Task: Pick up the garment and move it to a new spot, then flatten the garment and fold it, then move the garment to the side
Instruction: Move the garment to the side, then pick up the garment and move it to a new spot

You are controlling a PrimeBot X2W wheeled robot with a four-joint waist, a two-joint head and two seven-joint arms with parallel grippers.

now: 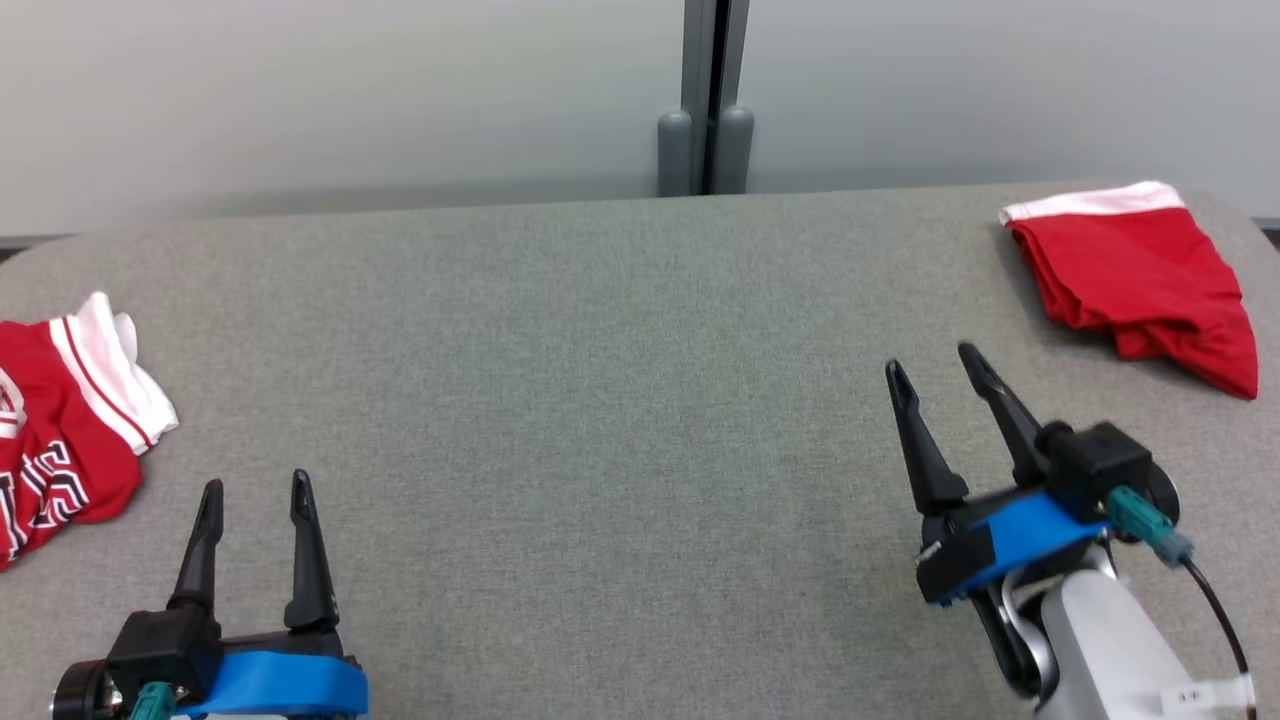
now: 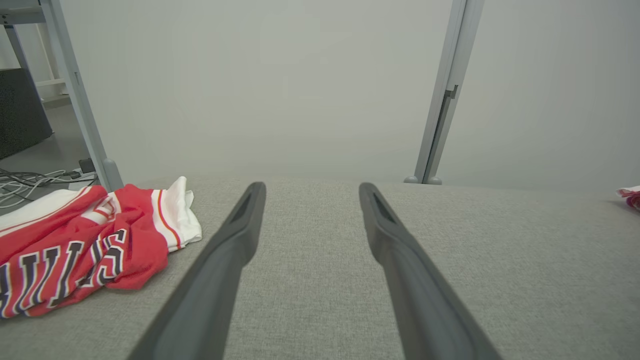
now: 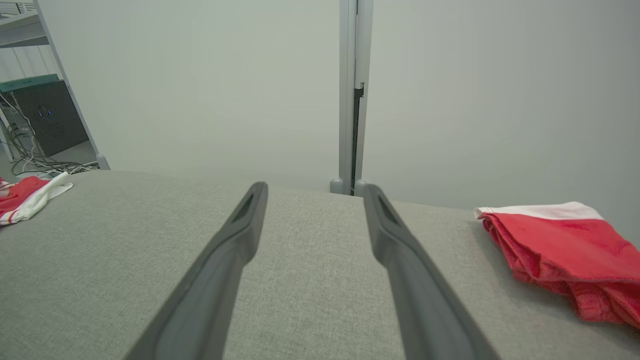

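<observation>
Head view: left gripper (image 1: pixel 256 480) and right gripper (image 1: pixel 930 358) hover, fingers spread, empty. Crumpled garment (image 1: pixel 60 430) lies at 9 o'clock on the bench (image 1: pixel 600 400); we should pinch a raised fold and lift clear.

Left hand (image 1: pixel 255 497) sits at the lower left of the head view, fingers parted and empty. Right hand (image 1: pixel 933 366), lower right, tilts leftward, fingers likewise apart.

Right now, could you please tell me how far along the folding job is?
Partly done: one red garment lies folded at the far right corner of the table. In hand: nothing; left gripper and right gripper hover open and empty. Left: the jersey lies crumpled at the left edge, not yet flattened or folded.
</observation>
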